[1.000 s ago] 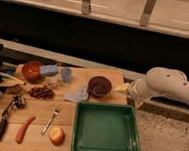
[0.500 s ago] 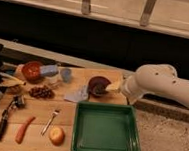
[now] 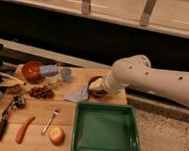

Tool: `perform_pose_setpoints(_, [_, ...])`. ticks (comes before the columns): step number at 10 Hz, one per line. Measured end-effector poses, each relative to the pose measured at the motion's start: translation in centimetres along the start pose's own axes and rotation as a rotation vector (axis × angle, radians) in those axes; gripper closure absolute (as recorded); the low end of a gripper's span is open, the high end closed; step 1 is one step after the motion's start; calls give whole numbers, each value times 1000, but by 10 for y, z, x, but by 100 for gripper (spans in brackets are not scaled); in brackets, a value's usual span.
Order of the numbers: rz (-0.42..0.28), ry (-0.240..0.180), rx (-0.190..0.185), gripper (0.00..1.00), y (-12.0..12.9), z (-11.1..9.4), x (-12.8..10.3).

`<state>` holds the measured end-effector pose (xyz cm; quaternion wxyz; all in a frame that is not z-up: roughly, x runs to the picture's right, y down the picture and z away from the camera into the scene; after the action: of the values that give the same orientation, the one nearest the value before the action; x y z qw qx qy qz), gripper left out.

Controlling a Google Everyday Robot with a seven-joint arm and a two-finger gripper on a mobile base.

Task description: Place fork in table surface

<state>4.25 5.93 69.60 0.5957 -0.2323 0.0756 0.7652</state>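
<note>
The fork (image 3: 51, 121) is small and silvery. It lies flat on the light tan wooden table surface (image 3: 37, 109), in front of the middle, between the carrot (image 3: 24, 129) and the green tray (image 3: 108, 129). My gripper (image 3: 97, 87) is at the end of the white arm that reaches in from the right. It is high over the back right of the table, at a dark bowl (image 3: 94, 81), well behind and right of the fork. The arm hides most of it.
A round yellow-orange fruit (image 3: 56, 135) lies next to the fork. A black-handled tool (image 3: 3, 124) lies at the left. A red bowl (image 3: 32, 70), a blue block (image 3: 49, 69), a grey cup (image 3: 65, 74), dark grapes (image 3: 41, 91) and a grey cloth (image 3: 76, 95) fill the back.
The white arm has swung left over the table's back right corner, so the gripper is now at the dark bowl. The fork has not moved.
</note>
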Motion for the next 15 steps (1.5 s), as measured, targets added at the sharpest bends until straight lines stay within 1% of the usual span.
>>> perform_pose_setpoints(1, [-27, 12, -6, 20, 15, 5, 6])
perform_pose_setpoints(2, [-90, 41, -17, 20, 49, 17, 21])
perform_pose_setpoints(3, [-142, 67, -24, 20, 75, 26, 36])
perform_pose_setpoints(4, [-180, 87, -30, 20, 93, 33, 47])
perform_pose_setpoints(5, [-237, 116, -46, 20, 122, 41, 64])
perform_pose_setpoints(6, [-284, 145, -61, 20, 145, 46, 80])
perform_pose_setpoints(7, [-295, 151, -62, 20, 149, 47, 84])
perform_pose_setpoints(8, [-290, 149, -59, 20, 146, 47, 82])
perform_pose_setpoints(11, [-294, 152, -59, 20, 147, 48, 83])
perform_pose_setpoints(12, [-302, 152, -50, 20, 148, 52, 82])
perform_pose_setpoints(15, [-331, 169, -46, 20, 168, 78, 83])
